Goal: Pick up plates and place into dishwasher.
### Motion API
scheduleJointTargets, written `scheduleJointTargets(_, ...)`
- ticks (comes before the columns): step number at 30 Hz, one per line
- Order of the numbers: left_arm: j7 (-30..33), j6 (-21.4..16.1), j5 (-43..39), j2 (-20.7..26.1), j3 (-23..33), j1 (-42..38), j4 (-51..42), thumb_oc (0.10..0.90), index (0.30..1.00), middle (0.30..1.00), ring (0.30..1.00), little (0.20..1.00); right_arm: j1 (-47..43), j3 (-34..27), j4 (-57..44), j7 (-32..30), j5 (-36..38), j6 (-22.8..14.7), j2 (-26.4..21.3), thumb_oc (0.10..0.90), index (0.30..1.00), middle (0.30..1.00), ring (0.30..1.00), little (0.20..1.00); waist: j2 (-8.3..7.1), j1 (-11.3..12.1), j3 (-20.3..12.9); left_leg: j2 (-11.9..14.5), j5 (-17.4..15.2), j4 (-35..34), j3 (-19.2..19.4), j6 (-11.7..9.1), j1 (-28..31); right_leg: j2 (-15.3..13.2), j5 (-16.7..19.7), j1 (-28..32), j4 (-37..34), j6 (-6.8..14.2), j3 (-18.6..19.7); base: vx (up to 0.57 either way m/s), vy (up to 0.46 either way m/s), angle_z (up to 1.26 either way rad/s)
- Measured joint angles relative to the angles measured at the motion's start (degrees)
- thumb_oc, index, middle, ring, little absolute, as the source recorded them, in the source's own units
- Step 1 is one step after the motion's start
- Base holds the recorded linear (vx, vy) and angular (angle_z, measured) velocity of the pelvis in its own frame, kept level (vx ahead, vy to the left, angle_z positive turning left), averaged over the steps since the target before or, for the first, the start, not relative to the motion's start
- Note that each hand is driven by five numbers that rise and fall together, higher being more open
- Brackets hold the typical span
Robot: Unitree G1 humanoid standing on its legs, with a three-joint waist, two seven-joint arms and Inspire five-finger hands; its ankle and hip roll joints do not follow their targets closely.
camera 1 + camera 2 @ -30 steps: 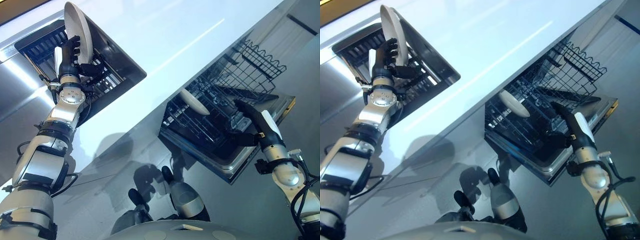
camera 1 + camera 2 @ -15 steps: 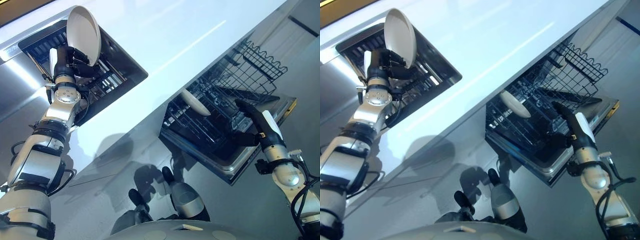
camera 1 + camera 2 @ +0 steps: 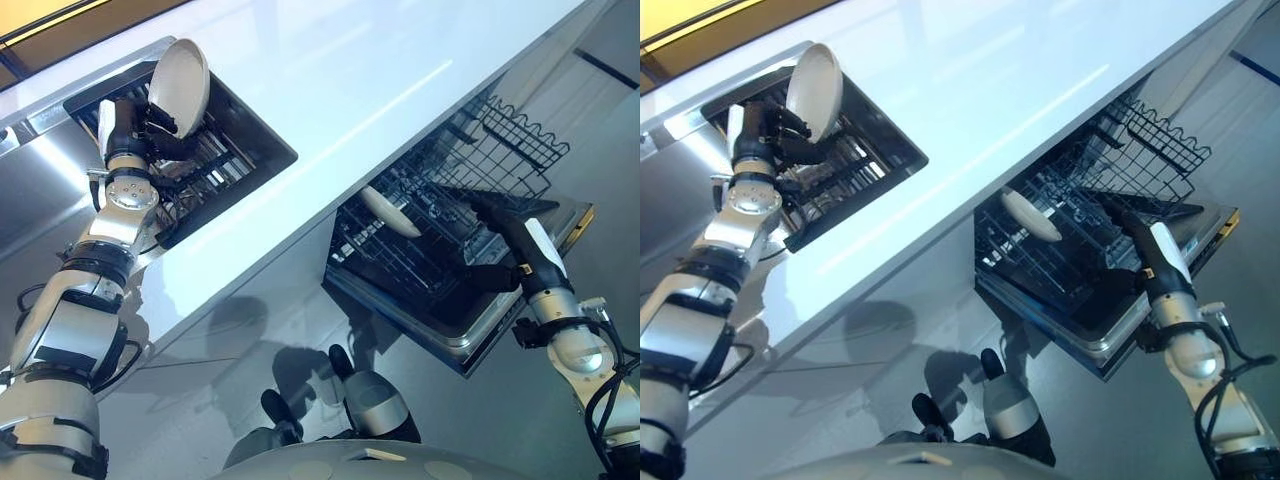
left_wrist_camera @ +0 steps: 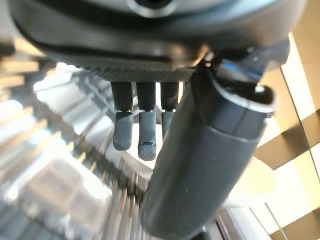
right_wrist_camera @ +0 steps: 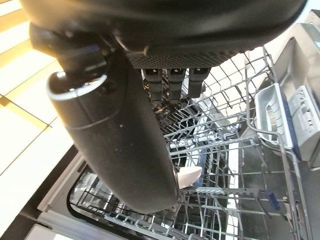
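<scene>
A white plate (image 3: pixel 180 88) is held up over the sink rack (image 3: pixel 215 160) at the far left, its hollow face turned towards me. My left hand (image 3: pixel 135 120) is shut on its lower rim, fingers curled on one face and the thumb on the other. A second white plate (image 3: pixel 1030 215) stands tilted in the pulled-out lower dishwasher rack (image 3: pixel 420 260). My right hand (image 3: pixel 505 235) hovers at that rack's right side, fingers straight and holding nothing. In the right wrist view its fingers (image 5: pixel 172 80) point into the wire rack (image 5: pixel 235 150).
A white countertop (image 3: pixel 330 80) runs between the sink and the dishwasher. The open dishwasher door (image 3: pixel 470 335) juts out below the rack. An upper wire rack (image 3: pixel 515 135) sticks out behind my right hand. A grey detergent dispenser (image 5: pixel 280 117) sits in the dishwasher door.
My left hand has turned the plate from edge-on to face-on and carried it slightly to the right above the sink. The camera has shifted a little. The right hand stays put.
</scene>
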Motion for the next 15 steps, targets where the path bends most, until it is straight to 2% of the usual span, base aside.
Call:
scheduleJointTargets(4, -0.78, -1.73, 3.55, 1.77, 0.00, 0.06, 0.02, 0.100, 0.300, 0.300, 0.300, 0.200, 0.79, -1.80, 0.01, 1.19, 0.02, -1.44, -0.12, 0.800, 0.900, 0.900, 0.900, 0.900, 0.44, 0.27, -2.10, -0.07, 0.10, -0.13, -0.39, 0.07, -0.61, -0.13, 0.00, -0.54, -0.04, 0.00, -0.29, -0.04, 0.044, 0.06)
scheduleJointTargets(7, -2.35, -4.45, 5.79, 3.02, -0.01, 1.32, -0.06, 0.100, 0.300, 0.300, 0.300, 0.200, 1.06, -1.82, 0.00, 1.61, 0.03, -2.69, -0.21, 0.800, 0.900, 0.900, 0.900, 0.900, 0.88, 0.61, -4.40, -0.01, 0.36, -0.05, -0.46, 0.01, -1.04, -0.10, 0.00, -0.77, 0.07, -0.01, -0.44, -0.08, 0.028, 0.05)
scheduleJointTargets(15, -2.76, -11.18, 11.26, 4.58, 0.01, 6.31, -6.30, 0.100, 0.300, 0.300, 0.300, 0.200, 1.68, -1.95, 0.01, 3.02, 0.01, -4.49, -0.23, 0.800, 0.900, 0.900, 0.900, 0.900, 1.97, 1.03, -5.47, -0.16, 0.73, -0.27, -1.85, 0.19, -1.21, -0.46, -0.02, -0.26, 0.06, -0.02, -1.66, -0.04, 0.050, 0.08)
